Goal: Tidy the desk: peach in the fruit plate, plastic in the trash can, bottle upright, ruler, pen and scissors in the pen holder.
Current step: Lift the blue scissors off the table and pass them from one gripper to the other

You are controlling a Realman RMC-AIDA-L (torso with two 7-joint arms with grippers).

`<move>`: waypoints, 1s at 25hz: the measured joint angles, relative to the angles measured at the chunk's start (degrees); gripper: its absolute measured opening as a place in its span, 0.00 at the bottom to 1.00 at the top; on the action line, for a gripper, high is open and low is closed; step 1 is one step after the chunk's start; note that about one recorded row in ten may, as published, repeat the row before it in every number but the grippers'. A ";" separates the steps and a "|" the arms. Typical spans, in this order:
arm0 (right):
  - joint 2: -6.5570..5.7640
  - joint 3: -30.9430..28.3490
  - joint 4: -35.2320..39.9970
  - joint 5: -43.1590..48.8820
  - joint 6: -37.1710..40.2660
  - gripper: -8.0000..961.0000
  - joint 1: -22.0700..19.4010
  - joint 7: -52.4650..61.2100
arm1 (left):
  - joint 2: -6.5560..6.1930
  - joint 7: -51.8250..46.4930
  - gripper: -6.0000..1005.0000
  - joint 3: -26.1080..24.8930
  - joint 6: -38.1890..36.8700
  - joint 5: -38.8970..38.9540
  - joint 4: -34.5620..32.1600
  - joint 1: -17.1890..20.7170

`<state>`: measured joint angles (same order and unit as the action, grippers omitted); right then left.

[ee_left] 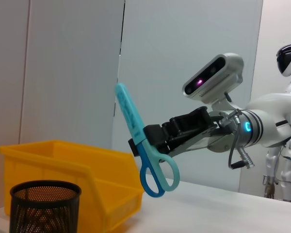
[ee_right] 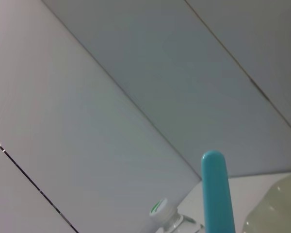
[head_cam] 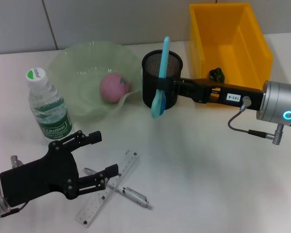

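Right tool (head_cam: 166, 86) pinching the stiff, light scissors (head_cam: 160, 80) mid-shank, centre frame, above pen holder (head_cam: 162, 79) | left tool (head_cam: 94, 158) spread, lower left, hovering over the worktop (head_cam: 208, 170).

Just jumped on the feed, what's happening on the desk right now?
The right claw is shut on the blue scissors, holding them in the air by the black mesh pen holder, not yet inside. The peach sits in the fruit plate and the bottle stands upright. The left claw hangs open over the ruler and pen, both on the table.
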<state>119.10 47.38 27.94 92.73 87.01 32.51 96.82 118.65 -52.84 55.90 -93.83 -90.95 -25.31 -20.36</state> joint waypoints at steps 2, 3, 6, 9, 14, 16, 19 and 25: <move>0.07 -0.21 -0.55 -0.73 -0.07 0.25 0.00 -2.62 | -0.05 0.00 0.86 -0.06 0.16 0.06 0.00 -0.04; 0.09 -0.29 -0.91 -1.35 -0.31 0.25 0.00 -4.74 | -0.04 0.01 0.86 -0.11 0.25 0.24 0.00 -0.04; 0.17 -0.47 -2.99 -7.10 -1.12 0.25 -0.67 -17.94 | 0.07 0.71 0.86 -0.31 0.36 1.39 0.02 0.20; 0.17 -0.49 -3.27 -8.93 -2.10 0.25 -0.86 -22.74 | 0.10 1.42 0.86 -0.35 0.34 2.08 0.07 0.33; 0.16 -0.63 0.00 -10.20 -8.28 0.25 -0.76 -32.84 | 0.05 2.38 0.86 -0.47 0.39 3.05 0.09 0.36; 0.19 -0.77 2.79 -11.06 -11.63 0.25 -0.42 -38.49 | 0.09 3.67 0.86 -0.54 0.58 4.23 0.15 0.40; 0.20 -0.65 6.10 -11.20 -13.58 0.25 -0.36 -40.14 | 0.12 4.40 0.86 -0.54 0.76 6.08 0.63 0.28; 0.06 0.47 15.39 -10.21 -20.04 0.25 -0.21 -40.82 | 0.17 5.33 0.86 0.06 1.79 7.60 0.90 -1.12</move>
<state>119.16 47.84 43.33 82.51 66.97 32.29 56.00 118.82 -47.51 55.96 -92.04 -83.35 -24.41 -21.48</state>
